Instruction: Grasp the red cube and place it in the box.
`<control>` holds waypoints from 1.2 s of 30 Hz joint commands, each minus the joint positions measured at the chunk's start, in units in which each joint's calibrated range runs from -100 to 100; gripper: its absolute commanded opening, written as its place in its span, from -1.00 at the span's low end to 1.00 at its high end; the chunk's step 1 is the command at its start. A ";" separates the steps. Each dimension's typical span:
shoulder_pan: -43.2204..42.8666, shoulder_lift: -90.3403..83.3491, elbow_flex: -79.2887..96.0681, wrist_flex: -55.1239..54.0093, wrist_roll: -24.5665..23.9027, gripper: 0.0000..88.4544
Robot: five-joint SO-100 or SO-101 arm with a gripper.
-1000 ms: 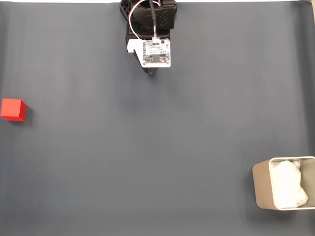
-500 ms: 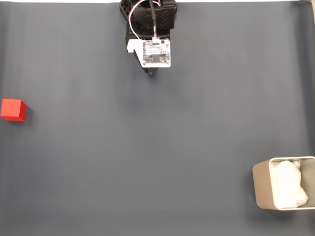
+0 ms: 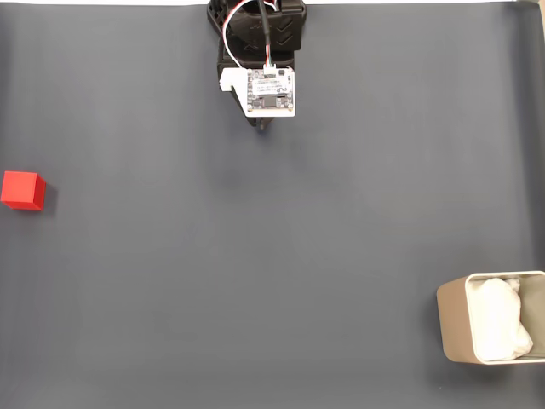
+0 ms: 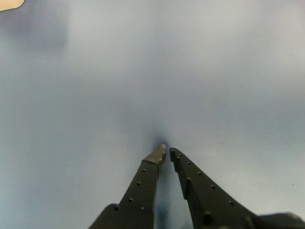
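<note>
Red cube (image 3: 21, 189) at left edge, box (image 3: 454, 328) lower right; gripper (image 4: 167, 151) tips together, empty; board print unreadable.

A plain dark grey-blue surface (image 3: 281, 256) spreads across the fixed view, smooth and matte, with a thin pale strip along its top edge. Light falls evenly, casting soft shadows. In the wrist view it appears paler, bluish and hazy.

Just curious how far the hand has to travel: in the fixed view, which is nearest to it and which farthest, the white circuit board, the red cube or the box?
From the hand:
1. White circuit board, top centre.
2. Red cube, left edge.
3. Box, bottom right corner.
</note>
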 commanded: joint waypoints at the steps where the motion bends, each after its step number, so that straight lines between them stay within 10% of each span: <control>1: 0.52 0.09 0.45 1.12 0.39 -0.99; 28: 0.59 0.09 0.45 1.04 -0.44 -1.00; 36: 1.44 2.43 -4.48 -13.55 0.10 -1.00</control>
